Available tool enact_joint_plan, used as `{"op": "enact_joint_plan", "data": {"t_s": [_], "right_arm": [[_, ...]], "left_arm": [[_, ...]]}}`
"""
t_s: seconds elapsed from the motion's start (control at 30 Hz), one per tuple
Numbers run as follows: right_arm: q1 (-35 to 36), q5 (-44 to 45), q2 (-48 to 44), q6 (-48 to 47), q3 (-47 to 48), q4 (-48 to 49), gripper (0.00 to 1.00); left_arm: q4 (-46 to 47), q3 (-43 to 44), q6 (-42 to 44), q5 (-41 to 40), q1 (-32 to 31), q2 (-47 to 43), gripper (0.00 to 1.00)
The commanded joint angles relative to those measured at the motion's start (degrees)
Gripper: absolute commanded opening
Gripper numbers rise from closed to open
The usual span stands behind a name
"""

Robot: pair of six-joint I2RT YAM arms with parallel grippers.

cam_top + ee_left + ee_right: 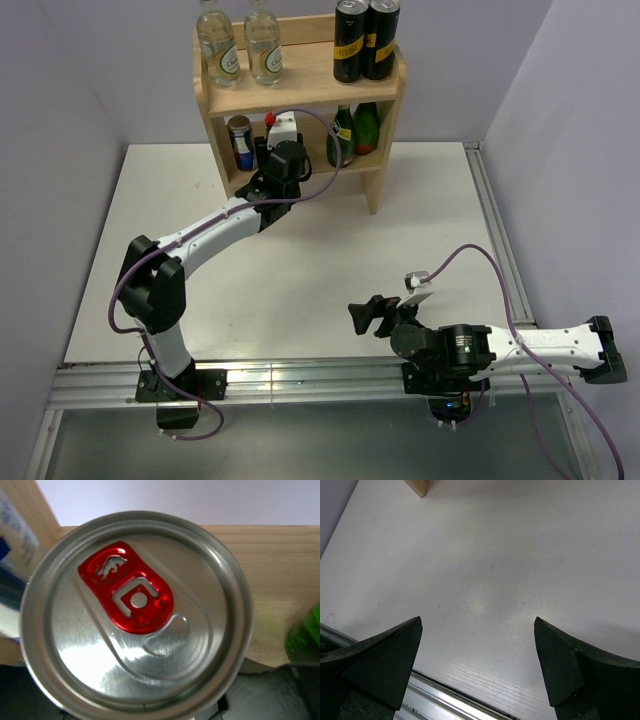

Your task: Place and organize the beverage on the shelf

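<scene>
Silver-topped can (165,650), red pull tab (125,587)

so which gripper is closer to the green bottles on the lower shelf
Left. The left gripper is at the lower tier of the shelf, shut on a can left of the green bottles. The right gripper hangs open over the table near its front edge, well away.

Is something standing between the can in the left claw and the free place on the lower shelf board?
Nothing visible does. The left claw holds the red-tab can over the lower board, in the gap between the blue can on its left and the green bottles on its right.
</scene>
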Motion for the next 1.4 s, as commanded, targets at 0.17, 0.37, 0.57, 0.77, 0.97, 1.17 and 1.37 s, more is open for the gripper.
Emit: {"op": "enact_joint_plan", "data": {"t_s": [0.17,0.37,0.57,0.77,0.97,1.17,1.37], "right_arm": [[0.5,2.0,0.5,0.4,0.1,1.0,1.0],[0.6,2.0,1.1,0.4,0.3,1.1,1.0],[0.7,2.1,1.3,0.4,0.3,1.1,1.0],[0.7,2.0,1.5,0.4,0.4,1.1,1.0],[0.8,2.2,1.8,0.4,0.4,1.2,1.0],[0.8,2.2,2.0,0.5,0.5,1.1,1.0],[0.8,2.3,2.0,0.6,0.5,1.1,1.0]], "left_arm": [[3.2,0.3,-3.2,-3.2,9.3,-2.2,0.2],[3.2,-0.1,-3.3,-3.0,10.1,-2.1,0.26],[3.4,0.1,-3.2,-2.5,10.5,-1.5,0.59],[3.8,0.0,-2.8,-2.2,10.6,-0.9,0.82],[3.9,0.0,-2.9,-1.1,10.7,-0.5,0.93],[2.7,-0.5,-4.0,0.6,10.7,-1.5,0.99],[3.1,-2.7,-3.9,3.9,10.7,-2.9,0.99]]}}
